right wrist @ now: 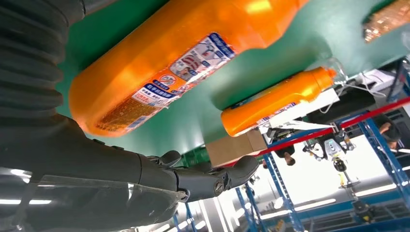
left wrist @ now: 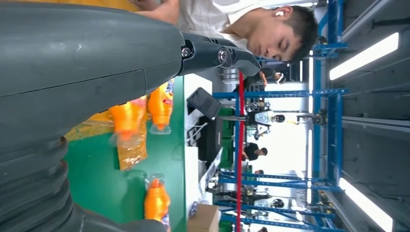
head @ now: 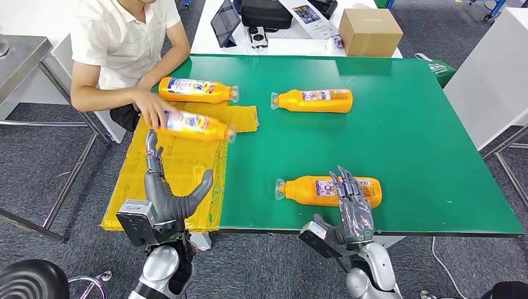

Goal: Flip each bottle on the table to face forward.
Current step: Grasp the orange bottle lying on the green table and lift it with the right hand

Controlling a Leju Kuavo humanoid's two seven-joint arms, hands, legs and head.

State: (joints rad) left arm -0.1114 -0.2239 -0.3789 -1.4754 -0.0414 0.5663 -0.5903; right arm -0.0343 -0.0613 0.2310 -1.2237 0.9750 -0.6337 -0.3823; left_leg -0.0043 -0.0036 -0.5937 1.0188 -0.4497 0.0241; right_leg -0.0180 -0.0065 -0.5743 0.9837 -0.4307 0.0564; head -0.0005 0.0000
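Fingers of the right hand (head: 352,208) hover spread over the bottle (head: 311,190) near the counter's (head: 423,149) front edge, not gripping, probably to turn it; left hand (head: 163,193) hovers open, empty.

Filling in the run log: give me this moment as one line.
left hand: open over yellow sheet | right hand: open at nearest bottle, not touching | person's hand: on bottle on sheet

The near bottle (right wrist: 159,67) is showing a blue-and-white label (right wrist: 191,65) with small print too blurred to read; no other text is reading clearly.
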